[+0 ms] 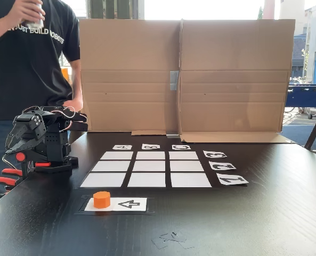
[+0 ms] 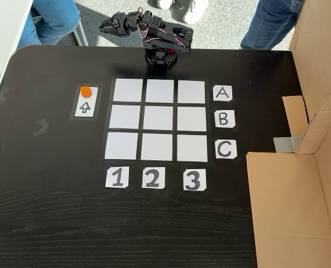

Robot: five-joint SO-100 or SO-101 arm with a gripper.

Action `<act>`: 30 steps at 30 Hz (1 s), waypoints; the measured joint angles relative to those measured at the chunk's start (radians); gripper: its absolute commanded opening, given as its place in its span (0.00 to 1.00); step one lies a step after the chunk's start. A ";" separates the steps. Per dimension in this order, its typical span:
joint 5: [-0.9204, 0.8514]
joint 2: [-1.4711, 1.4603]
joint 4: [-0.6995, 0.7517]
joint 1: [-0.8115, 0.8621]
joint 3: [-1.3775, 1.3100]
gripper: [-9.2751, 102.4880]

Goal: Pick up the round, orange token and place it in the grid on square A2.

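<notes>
The round, orange token (image 1: pixel 102 199) (image 2: pixel 85 91) stands on a white card with a black arrow (image 1: pixel 129 204) (image 2: pixel 85 107), just outside the grid (image 1: pixel 146 169) (image 2: pixel 159 119) on the side of column 1. Square A2 (image 1: pixel 110 166) (image 2: pixel 159 91) is a blank white cell with nothing on it, the middle one in the row nearest the arm. The black arm (image 1: pixel 46 138) sits folded at the table edge beyond row A. Its gripper (image 2: pixel 105 25) hangs off the table edge, far from the token, with the jaws together and nothing held.
A cardboard wall (image 1: pixel 184 74) (image 2: pixel 299 195) stands along the table side past column 3. Behind the arm a person (image 1: pixel 30 58) stands holding a can. Orange-handled clamps (image 1: pixel 3 180) sit by the arm's base. Cards lettered A, B, C and numbered 1, 2, 3 edge the grid.
</notes>
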 measured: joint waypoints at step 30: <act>-0.018 -0.365 0.081 -0.077 -0.273 0.29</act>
